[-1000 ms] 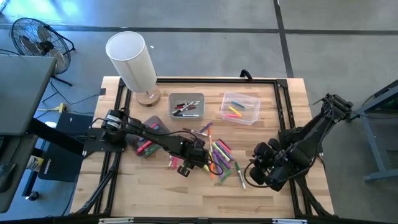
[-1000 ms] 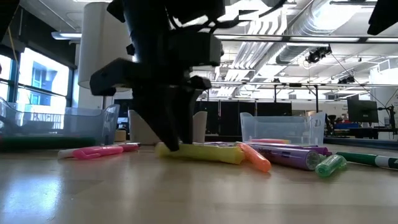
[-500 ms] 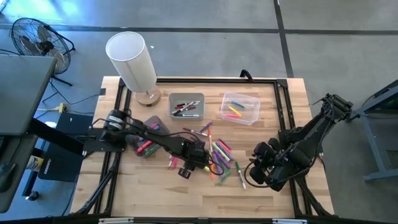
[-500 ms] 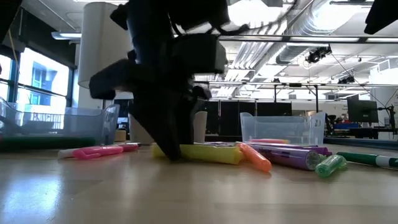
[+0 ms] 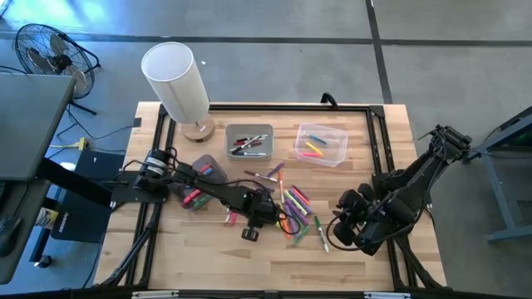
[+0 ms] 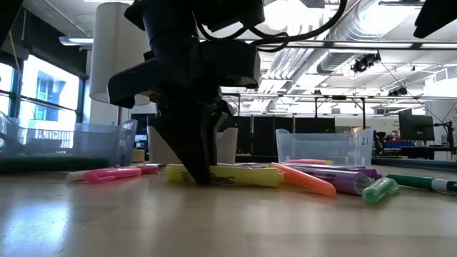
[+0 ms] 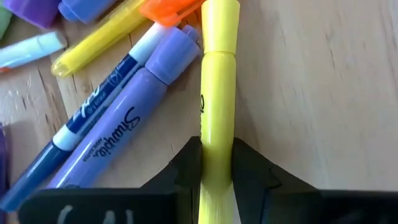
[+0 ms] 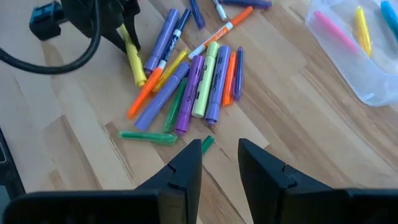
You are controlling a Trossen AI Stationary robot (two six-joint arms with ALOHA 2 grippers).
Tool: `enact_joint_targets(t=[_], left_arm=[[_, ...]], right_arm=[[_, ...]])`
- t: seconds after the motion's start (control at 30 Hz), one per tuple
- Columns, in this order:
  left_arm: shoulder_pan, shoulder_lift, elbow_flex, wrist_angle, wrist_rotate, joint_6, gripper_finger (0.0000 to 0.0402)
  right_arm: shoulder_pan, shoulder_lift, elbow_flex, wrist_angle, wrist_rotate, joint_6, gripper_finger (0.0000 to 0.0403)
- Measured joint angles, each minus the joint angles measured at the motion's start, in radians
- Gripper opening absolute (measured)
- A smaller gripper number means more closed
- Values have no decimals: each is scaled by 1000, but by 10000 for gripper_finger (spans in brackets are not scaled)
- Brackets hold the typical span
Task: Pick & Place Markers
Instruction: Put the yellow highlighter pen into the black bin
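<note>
Several markers (image 5: 291, 203) lie in a loose pile at the table's middle: purple, yellow, orange, green, blue. My left gripper (image 5: 260, 218) stands at the pile's left edge, fingers down, shut on a yellow highlighter (image 7: 219, 93), also seen in the low view (image 6: 235, 175). An orange marker (image 6: 305, 180) lies against the highlighter's far end. My right gripper (image 8: 219, 165) is open and hovers over bare wood on the near right side of the pile (image 8: 186, 87), touching nothing. My left gripper pinches the yellow highlighter's barrel (image 7: 216, 146) between its two fingers, back from the capped end. The fingers (image 6: 193, 153) come from above, pointing down, and lie across the pen. The highlighter lies flat on the table.
A grey bin (image 5: 249, 141) and a clear bin (image 5: 320, 143) holding markers stand toward the far edge. Another bin (image 5: 199, 178) with pink markers sits under the left arm. A white cylinder (image 5: 176, 81) stands at the far left corner. Loose pink markers (image 6: 111, 173) lie left of the gripper.
My left gripper shifted a little toward the table's near edge while coming down and closing on the yellow highlighter. The highlighter slid and turned on the table, showing more of its length in the low view, and the orange marker at its end swung round.
</note>
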State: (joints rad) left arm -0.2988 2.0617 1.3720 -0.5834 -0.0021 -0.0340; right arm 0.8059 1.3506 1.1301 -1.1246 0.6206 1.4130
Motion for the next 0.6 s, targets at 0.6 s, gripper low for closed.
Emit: enact_joint_targets(t=[0.6], left_arm=[[-4,-275,-9,-163,46,-138,56]], right_arm=[[-1,0,0,-1,22,-1,94]])
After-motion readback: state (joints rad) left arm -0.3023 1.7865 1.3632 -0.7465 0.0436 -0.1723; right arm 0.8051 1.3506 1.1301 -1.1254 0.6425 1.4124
